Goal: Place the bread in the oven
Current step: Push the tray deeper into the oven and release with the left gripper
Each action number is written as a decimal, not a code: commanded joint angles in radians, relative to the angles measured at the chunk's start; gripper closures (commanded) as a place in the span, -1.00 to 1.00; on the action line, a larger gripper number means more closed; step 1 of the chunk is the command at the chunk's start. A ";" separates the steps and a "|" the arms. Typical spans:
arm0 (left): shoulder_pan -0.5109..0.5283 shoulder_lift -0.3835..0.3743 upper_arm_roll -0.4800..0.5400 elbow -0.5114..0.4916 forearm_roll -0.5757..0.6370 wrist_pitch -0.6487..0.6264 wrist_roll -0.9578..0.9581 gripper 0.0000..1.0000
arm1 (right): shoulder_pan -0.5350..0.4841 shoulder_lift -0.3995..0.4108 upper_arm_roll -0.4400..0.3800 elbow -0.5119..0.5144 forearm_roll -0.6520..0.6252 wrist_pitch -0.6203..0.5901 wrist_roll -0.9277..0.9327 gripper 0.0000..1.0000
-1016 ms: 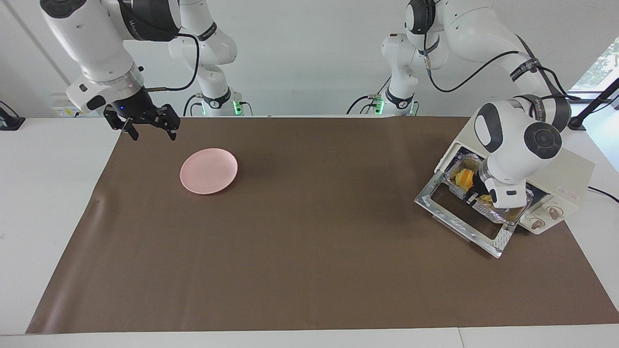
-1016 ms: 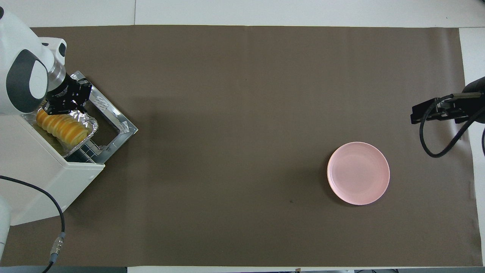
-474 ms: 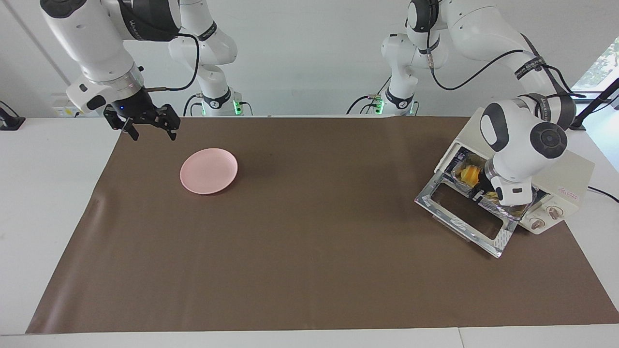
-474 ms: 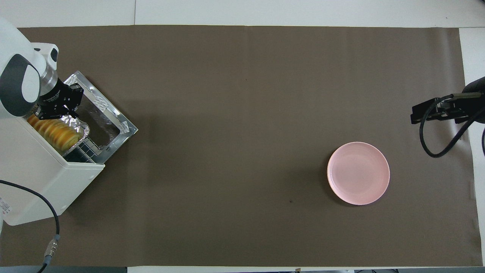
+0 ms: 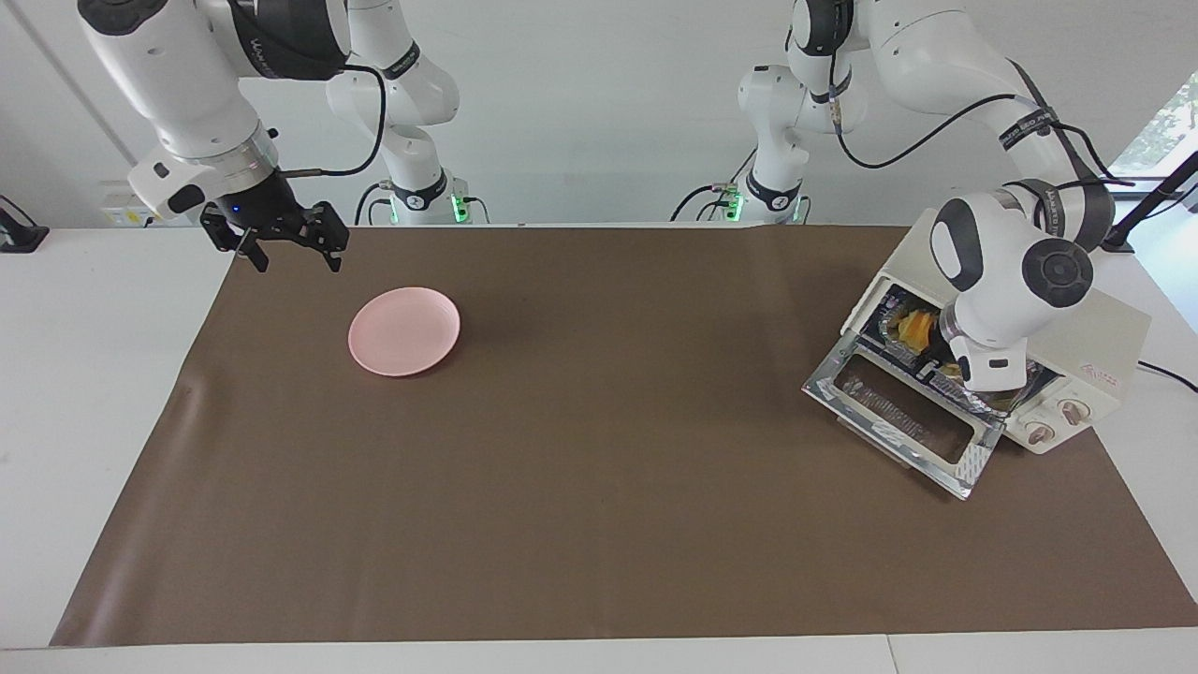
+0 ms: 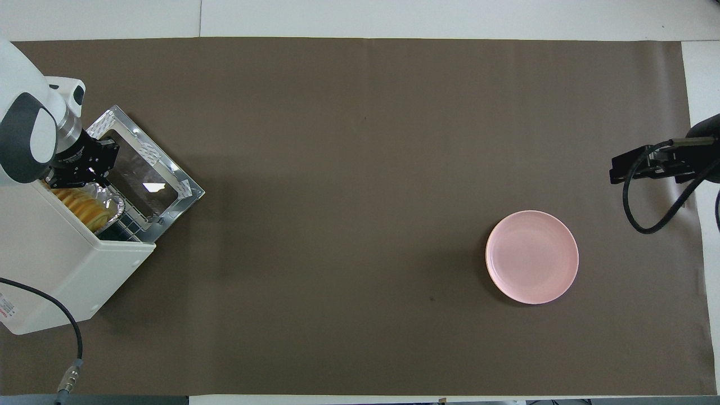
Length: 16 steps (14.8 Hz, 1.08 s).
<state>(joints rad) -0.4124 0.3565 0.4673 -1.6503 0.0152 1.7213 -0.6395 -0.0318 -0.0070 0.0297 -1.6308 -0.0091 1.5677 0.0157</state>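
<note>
1. Two arms are sharing the bench point(image 5: 599, 580): the left gripper point(image 6: 79, 174) is working at the oven point(image 6: 62, 264), while the right gripper point(image 5: 285, 245) is waiting, hanging over the mat's corner near the pink plate point(image 5: 403, 330) with its fingers spread apart and empty.
2. Sitting at the left arm's end of the bench, the oven is standing with its glass door point(image 6: 152, 183) dropped flat toward the middle, leaving the mouth clear.
3. Lying inside on a silver foil tray point(image 6: 115, 205), the bread point(image 6: 84, 205) is mostly under the oven's roof; only its ridged outer part is showing at the opening.
4. Fingertips together, the left gripper is pressing at the tray's rim just inside the mouth, near the middle of the opening. Whether it is pinching the foil or only nudging it is hidden; the likely aim is sliding tray and loaf deeper, so the door can swing shut.
5. Running parallel to the oven's front, the bread's long axis is lying across the opening, one end pointing toward the knobs point(image 5: 1053, 421).
</note>
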 commanded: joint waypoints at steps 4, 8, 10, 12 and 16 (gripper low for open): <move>0.006 -0.056 -0.001 -0.085 0.031 0.032 0.009 1.00 | -0.013 -0.024 0.007 -0.026 0.004 0.005 -0.025 -1.00; 0.006 -0.060 -0.001 -0.094 0.042 0.038 0.009 1.00 | -0.013 -0.024 0.007 -0.024 0.003 0.003 -0.025 -1.00; 0.003 -0.060 -0.001 -0.094 0.045 0.040 0.012 1.00 | -0.013 -0.024 0.007 -0.024 0.004 0.003 -0.025 -1.00; -0.005 -0.060 -0.002 -0.092 0.074 0.046 0.012 1.00 | -0.013 -0.024 0.007 -0.024 0.003 0.005 -0.025 -1.00; -0.008 -0.060 -0.002 -0.092 0.075 0.050 0.012 0.76 | -0.013 -0.024 0.007 -0.024 0.004 0.003 -0.025 -1.00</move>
<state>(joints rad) -0.4121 0.3394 0.4650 -1.6932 0.0605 1.7424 -0.6343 -0.0318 -0.0070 0.0297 -1.6308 -0.0091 1.5677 0.0157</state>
